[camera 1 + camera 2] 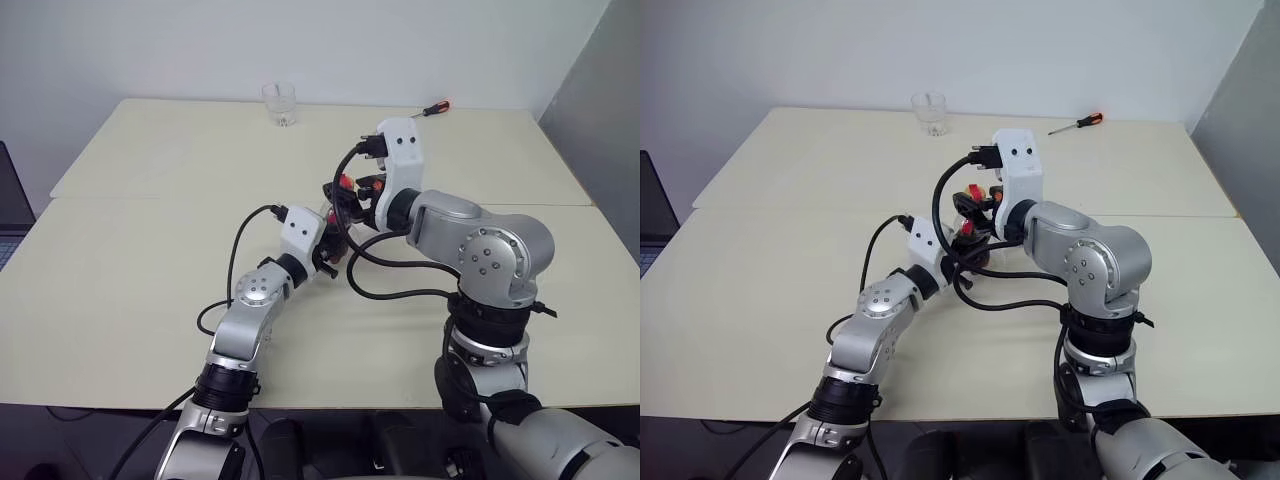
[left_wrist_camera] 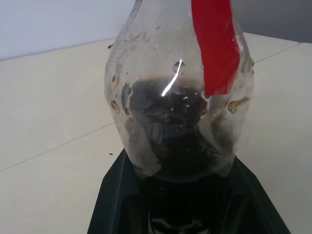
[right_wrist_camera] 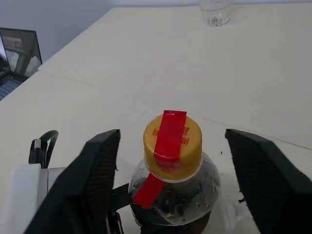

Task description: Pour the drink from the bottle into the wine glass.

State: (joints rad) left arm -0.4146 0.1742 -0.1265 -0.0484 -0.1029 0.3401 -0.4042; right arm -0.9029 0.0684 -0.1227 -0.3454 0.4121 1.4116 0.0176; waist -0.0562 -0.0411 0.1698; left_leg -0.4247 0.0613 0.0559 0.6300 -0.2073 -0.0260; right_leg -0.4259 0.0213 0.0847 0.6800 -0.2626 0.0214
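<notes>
Left claw (image 2: pixel 183 214) clamps the dimpled clear plastic bottle (image 2: pixel 180 107); right claw (image 3: pixel 170 175) straddles its yellow cap (image 3: pixel 171 141), apart.

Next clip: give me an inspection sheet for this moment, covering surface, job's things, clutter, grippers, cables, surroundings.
Surface: pale table, a seam running across it.
Job's things: bottle upright, yellow cap on with a red strip over it, dark drink low inside. Wine glass: partly seen beside the bottle.
Clutter: tumbler and red-handled screwdriver at the far edge.
Grippers: left gripper shut on the bottle's lower body; right gripper open, a finger on each side of the cap, not touching.
Cables: black cables looping over the table between the arms.
Surroundings: white wall behind; laptop off the table's left side.
</notes>
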